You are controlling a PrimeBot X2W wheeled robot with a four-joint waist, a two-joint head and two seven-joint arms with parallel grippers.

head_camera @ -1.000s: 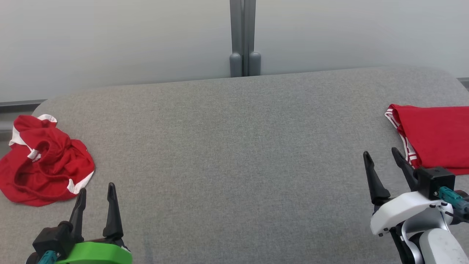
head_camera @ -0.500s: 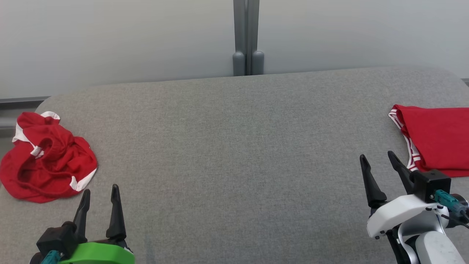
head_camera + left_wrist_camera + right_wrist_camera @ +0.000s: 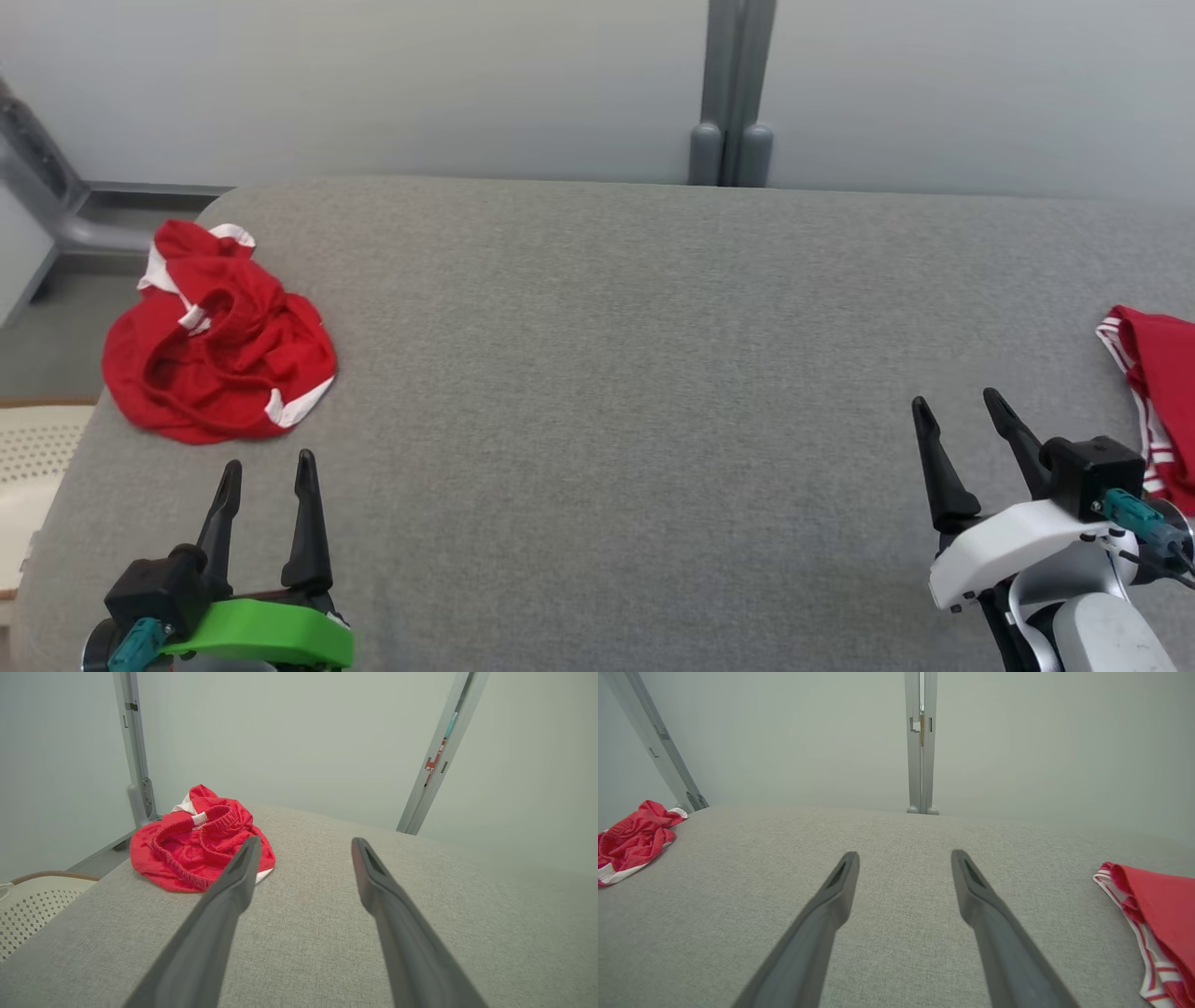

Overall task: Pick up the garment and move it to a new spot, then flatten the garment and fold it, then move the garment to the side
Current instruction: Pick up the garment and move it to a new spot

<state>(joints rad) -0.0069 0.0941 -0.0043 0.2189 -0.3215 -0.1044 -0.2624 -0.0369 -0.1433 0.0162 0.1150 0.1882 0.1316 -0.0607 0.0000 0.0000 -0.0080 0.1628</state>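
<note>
A crumpled red cloth garment (image 3: 219, 359), white-trimmed with a gathered elastic waistband, is heaped at the left end of the rounded grey woven-cloth worktop (image 3: 607, 373). Near it the left tool (image 3: 268, 459) is held spread and empty. The right tool (image 3: 957, 397) is likewise released, beside a flat-folded red garment (image 3: 1165, 373) with striped edging.

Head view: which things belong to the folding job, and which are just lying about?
Job: crumpled red garment; left gripper and right gripper, both open; grey table.
Lying about: folded red garment, seemingly finished; white basket; grey post.
</note>
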